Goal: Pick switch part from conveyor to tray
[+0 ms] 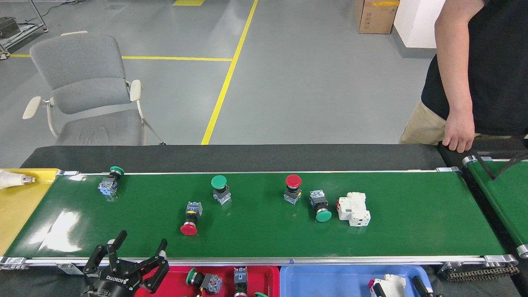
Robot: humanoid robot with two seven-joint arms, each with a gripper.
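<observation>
On the long glossy green conveyor belt six switch parts lie loose: a white block-shaped circuit breaker right of centre, with a green-capped push button just beside it, then a red mushroom button, a green mushroom button, a tipped-over red button and a small green button near the far rail. Sorting seems to go by type: buttons sit in the red plastic tray, a white breaker in the blue plastic tray. My left gripper, printed ROBOTIQ, hovers empty at the near rail, fingers spread. My right gripper is barely visible at the bottom edge; I cannot tell its state.
</observation>
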